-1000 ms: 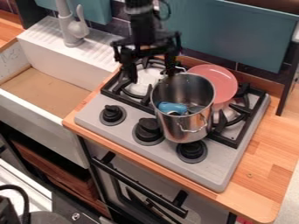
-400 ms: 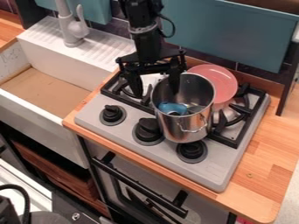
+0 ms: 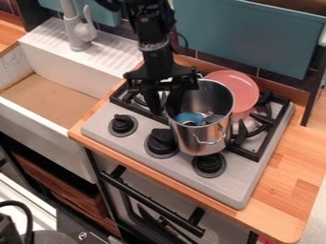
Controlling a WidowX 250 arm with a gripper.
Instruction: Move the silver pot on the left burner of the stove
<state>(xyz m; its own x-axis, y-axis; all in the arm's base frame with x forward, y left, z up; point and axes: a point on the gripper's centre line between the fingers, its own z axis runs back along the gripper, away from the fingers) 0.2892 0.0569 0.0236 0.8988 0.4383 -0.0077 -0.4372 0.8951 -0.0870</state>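
Observation:
The gripper (image 3: pixel 167 110) hangs down at the left rim of the silver pot (image 3: pixel 201 139); one finger is outside the wall, the other inside the opening, with a gap between them. The pot stands upright near the middle of the stove (image 3: pixel 243 187), by the front knobs, and holds a blue object (image 3: pixel 188 118). Behind the gripper, the left burner (image 3: pixel 141 99) is partly hidden by the arm.
A pink plate (image 3: pixel 242 90) lies behind the pot, over the rear of the right burner (image 3: pixel 259 127). At the left are the white sink (image 3: pixel 45 119) and grey faucet (image 3: pixel 77 31). Black knobs (image 3: pixel 122 125) line the stove's front.
The gripper has come down and forward from above the left burner to the pot's left rim, its right finger now lower inside the pot. The pot has not visibly moved.

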